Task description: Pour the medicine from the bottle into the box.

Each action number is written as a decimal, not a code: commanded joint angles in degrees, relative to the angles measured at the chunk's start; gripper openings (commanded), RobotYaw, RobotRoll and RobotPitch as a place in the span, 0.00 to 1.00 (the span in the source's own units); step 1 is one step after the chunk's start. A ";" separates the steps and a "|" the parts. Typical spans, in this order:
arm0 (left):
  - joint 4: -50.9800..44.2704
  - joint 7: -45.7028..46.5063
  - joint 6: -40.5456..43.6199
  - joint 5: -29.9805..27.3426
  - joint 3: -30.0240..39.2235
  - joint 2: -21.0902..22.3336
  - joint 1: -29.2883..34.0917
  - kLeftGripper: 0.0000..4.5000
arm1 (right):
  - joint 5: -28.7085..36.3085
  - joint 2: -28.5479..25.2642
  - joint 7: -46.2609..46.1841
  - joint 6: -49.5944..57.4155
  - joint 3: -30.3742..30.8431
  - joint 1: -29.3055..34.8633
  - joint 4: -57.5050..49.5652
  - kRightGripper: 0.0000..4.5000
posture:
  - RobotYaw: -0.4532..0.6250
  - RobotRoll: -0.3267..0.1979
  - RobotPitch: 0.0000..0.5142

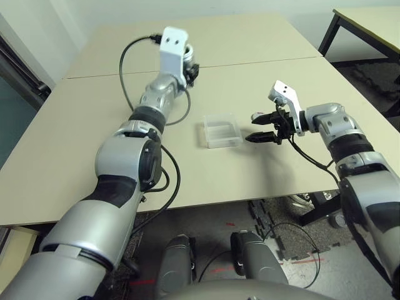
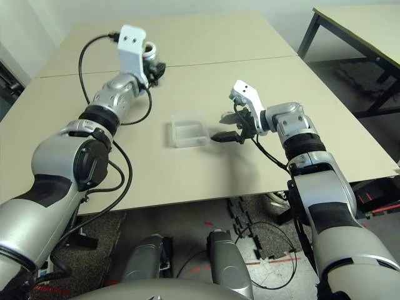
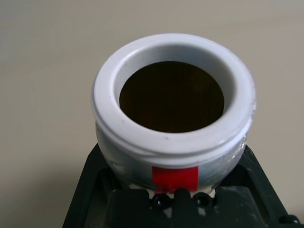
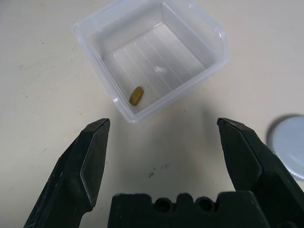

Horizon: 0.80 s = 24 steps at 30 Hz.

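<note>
On near table: left gripper [image 3: 175,202] clamped on bottle [image 3: 173,109]; right gripper [image 4: 161,156] spread wide beside box [image 4: 149,57], pill [image 4: 136,95] inside.

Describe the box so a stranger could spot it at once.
Start at the beige table and look near its middle, between the two arms. The box lies just beyond the open right tool. It is a shallow tray of clear plastic with a ridged bottom and one small yellow-brown pill inside, unlike the opaque white-rimmed bottle held in the left tool.

open grey bottle [image 3: 173,114] upright; clear box [image 4: 151,57] holds one pill.
</note>
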 commanded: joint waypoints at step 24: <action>-1.10 1.53 0.07 2.76 -4.76 1.60 6.49 0.57 | 0.20 -0.49 -0.45 0.42 -0.96 0.60 -1.45 1.00 | 0.44 0.62 0.16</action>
